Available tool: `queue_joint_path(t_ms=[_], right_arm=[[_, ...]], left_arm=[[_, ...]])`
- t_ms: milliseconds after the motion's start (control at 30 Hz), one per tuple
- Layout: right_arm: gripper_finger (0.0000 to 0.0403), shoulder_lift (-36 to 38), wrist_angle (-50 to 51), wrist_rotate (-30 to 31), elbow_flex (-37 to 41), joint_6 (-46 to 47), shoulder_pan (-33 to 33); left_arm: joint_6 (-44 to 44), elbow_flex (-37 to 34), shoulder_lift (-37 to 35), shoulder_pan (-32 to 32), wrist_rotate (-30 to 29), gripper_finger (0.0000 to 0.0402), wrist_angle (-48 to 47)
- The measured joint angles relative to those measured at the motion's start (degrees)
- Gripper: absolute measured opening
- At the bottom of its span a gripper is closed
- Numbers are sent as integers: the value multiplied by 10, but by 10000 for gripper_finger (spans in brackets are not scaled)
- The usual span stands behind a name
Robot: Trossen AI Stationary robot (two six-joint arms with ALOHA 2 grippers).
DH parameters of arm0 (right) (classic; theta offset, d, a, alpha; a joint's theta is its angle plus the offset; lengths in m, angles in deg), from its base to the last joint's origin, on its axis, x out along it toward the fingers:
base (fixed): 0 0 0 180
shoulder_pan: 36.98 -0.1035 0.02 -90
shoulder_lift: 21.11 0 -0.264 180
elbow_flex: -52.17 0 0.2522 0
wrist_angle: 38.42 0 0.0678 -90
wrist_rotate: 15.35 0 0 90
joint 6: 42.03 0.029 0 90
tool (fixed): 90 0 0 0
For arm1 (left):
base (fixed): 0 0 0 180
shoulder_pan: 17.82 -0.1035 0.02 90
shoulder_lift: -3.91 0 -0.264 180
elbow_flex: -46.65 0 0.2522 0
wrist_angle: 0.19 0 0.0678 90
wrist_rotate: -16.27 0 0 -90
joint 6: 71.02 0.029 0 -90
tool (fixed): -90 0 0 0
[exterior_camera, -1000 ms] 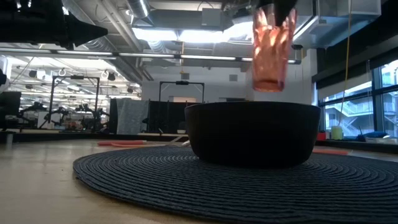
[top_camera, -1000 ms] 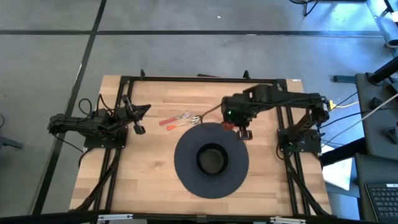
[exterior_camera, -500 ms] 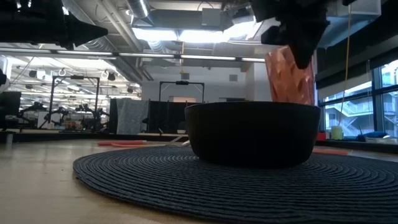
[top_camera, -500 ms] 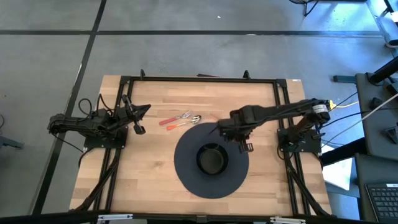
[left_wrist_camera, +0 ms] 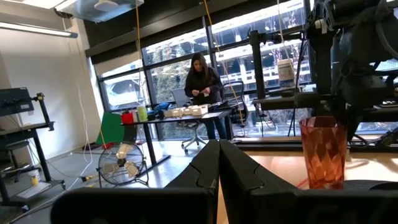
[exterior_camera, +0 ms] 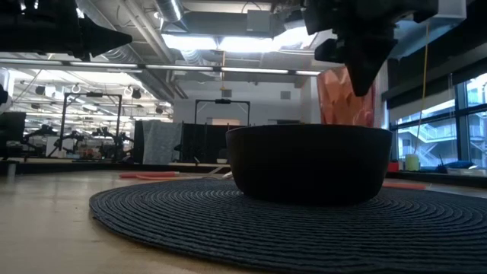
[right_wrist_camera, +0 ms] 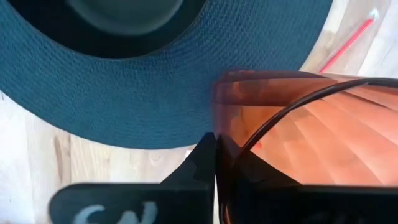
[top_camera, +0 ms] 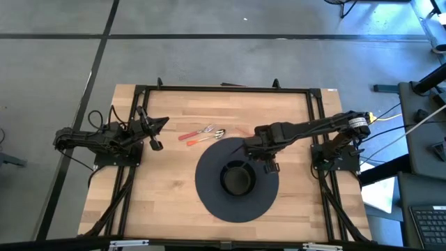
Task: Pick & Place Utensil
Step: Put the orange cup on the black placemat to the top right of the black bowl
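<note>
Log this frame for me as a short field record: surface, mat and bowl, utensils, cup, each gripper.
surface: wooden table
mat: round dark woven placemat at table centre
bowl: dark bowl on the placemat
utensils: orange-handled utensils lying on the table beside the placemat's far edge, untouched
cup: orange faceted cup, upright, gripped at its rim, near the placemat's right edge
right gripper: shut on the cup's rim, beside the bowl
left gripper: shut, empty, parked at the table's left side
</note>
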Motion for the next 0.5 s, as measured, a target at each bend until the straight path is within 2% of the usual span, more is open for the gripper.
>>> queue_joint_path(t_ms=[500], right_arm=[[12,0,-25,0,0,5,0]], left_arm=[[0,0,0,0,0,4,0]])
